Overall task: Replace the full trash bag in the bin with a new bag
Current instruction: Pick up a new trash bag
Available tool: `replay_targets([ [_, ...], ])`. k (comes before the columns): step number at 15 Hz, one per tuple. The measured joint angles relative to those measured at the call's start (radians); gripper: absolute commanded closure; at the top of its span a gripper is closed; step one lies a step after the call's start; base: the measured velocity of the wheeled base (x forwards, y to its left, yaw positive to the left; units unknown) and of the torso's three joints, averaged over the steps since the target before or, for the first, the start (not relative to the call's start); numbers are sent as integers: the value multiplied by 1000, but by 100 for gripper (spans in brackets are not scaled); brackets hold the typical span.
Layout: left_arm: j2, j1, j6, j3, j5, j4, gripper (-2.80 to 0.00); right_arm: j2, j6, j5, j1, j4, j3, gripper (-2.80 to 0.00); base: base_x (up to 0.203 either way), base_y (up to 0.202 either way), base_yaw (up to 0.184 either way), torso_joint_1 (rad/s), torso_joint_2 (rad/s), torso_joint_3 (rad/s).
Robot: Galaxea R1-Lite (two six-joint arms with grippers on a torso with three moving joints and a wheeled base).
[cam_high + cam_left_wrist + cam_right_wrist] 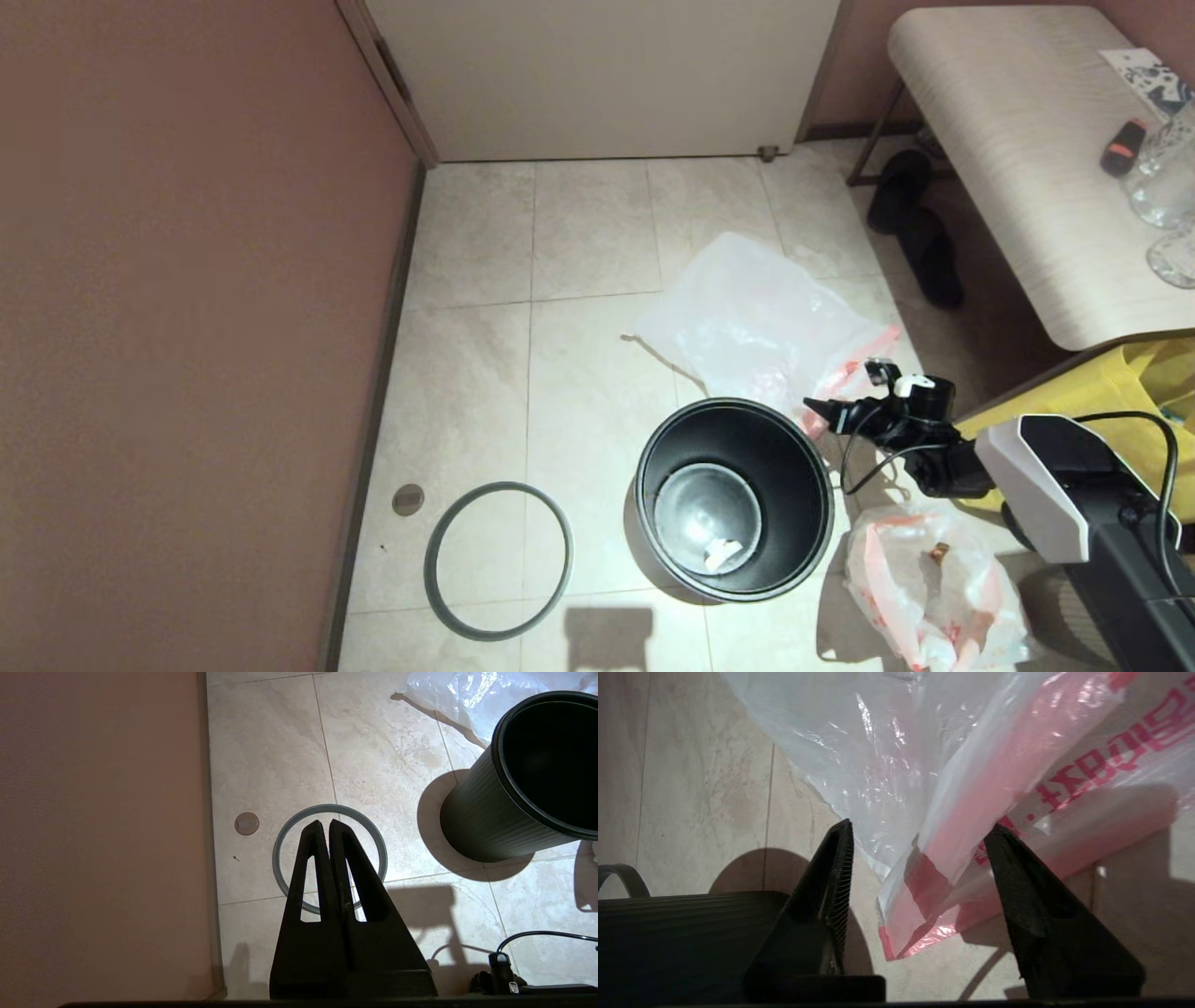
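Observation:
The black bin [794, 467] stands upright on the tiled floor with no liner in it and a white scrap at its bottom. Its grey hoop rim [432, 565] lies flat on the floor to its left. The new bag [747, 322] lies spread out beyond the bin. My right gripper [822, 411] hovers low at the bag's pink hem, open, and the hem corner [920, 896] sits between the fingers [831, 872]. The full trash bag [934, 588] sits right of the bin. My left gripper [324, 822] hangs shut and empty over the hoop [327, 808].
A pale table [1027, 140] with glassware fills the right side, black slippers [920, 233] under it. A yellow tote [1120, 383] sits beside my right arm. A wall [187, 280] runs along the left, a door [607, 75] stands ahead, and a drain cap [408, 499] is set in the floor.

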Motion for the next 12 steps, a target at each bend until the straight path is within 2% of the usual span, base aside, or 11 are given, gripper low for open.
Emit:
replay_targets([
  [7,0,0,0,0,0,0,0,-5,9,1,-4,1,0,0,0,0,0,0,0,0],
  [12,0,0,0,0,0,0,0,-32,106,-4,-9,-34,0,0,0,0,0,0,0,0],
])
